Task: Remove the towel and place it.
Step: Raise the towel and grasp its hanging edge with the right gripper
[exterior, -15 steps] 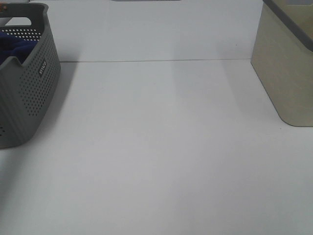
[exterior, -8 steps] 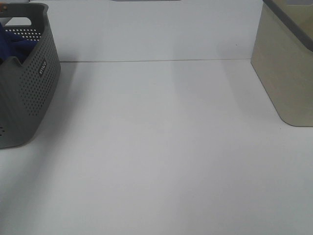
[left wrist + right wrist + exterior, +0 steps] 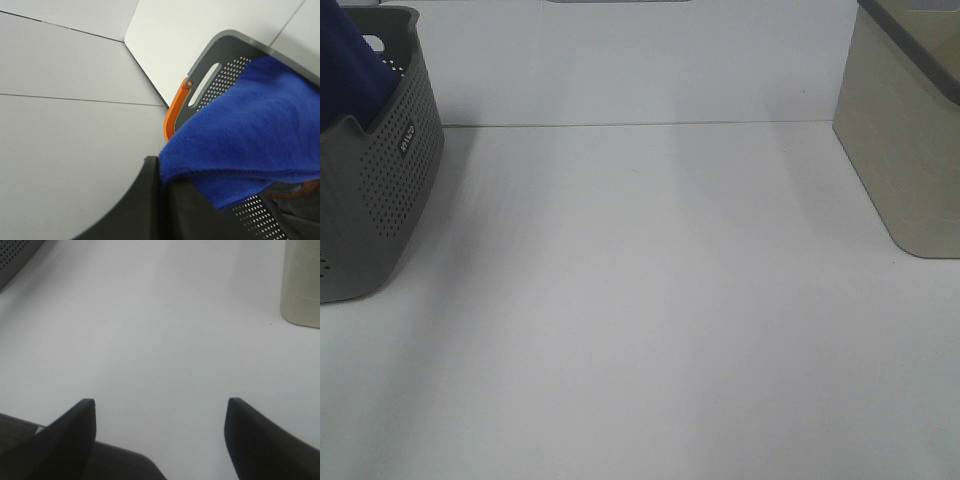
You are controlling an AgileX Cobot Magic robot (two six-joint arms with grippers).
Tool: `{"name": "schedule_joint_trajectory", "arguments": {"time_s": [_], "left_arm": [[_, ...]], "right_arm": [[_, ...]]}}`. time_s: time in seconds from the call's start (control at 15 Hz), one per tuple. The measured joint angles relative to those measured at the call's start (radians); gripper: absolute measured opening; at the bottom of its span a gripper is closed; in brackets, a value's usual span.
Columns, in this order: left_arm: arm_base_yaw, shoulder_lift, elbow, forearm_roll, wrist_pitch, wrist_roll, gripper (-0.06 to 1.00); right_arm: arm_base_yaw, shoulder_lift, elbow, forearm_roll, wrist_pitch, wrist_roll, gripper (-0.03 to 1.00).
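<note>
The towel [image 3: 345, 60] is being pinched at a bunched edge by the left gripper [image 3: 162, 172], jaws clamped on the cloth. Its length is hanging from that claw down into the grey basket [image 3: 380, 200] at the table's [image 3: 650, 300] left edge. The right gripper [image 3: 160, 410] is being held wide and empty over bare table, well apart from the towel, so the left arm is judged the nearer.
</note>
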Motion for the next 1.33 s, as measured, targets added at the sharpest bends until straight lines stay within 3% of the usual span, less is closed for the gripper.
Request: {"name": "schedule_joint_trajectory", "arguments": {"time_s": [0.2,0.6,0.67,0.73,0.93,1.2,1.33], "left_arm": [[-0.071,-0.031,0.000,0.011,0.001,-0.003,0.00],[-0.329,-0.053,0.000,0.118,0.003,-0.004,0.00],[-0.352,-0.053,0.000,0.121,0.003,-0.004,0.00],[-0.430,-0.053,0.000,0.123,-0.006,-0.004,0.00],[-0.501,-0.053,0.000,0.124,-0.035,-0.004,0.00],[-0.533,-0.053,0.000,0.105,-0.035,-0.004,0.00],[-0.551,-0.053,0.000,0.072,-0.053,-0.004,0.00]], "right_arm": [[0.000,0.072,0.000,0.082,-0.076,-0.052,0.71],[0.000,0.317,-0.002,0.469,-0.182,-0.484,0.71],[0.000,0.382,-0.002,0.570,-0.196,-0.597,0.71],[0.000,0.552,-0.002,0.784,-0.194,-0.881,0.70],[0.000,0.828,-0.010,1.101,-0.100,-1.313,0.70],[0.020,1.134,-0.133,1.245,0.056,-1.529,0.70],[0.140,1.293,-0.276,1.252,0.055,-1.560,0.70]]}}
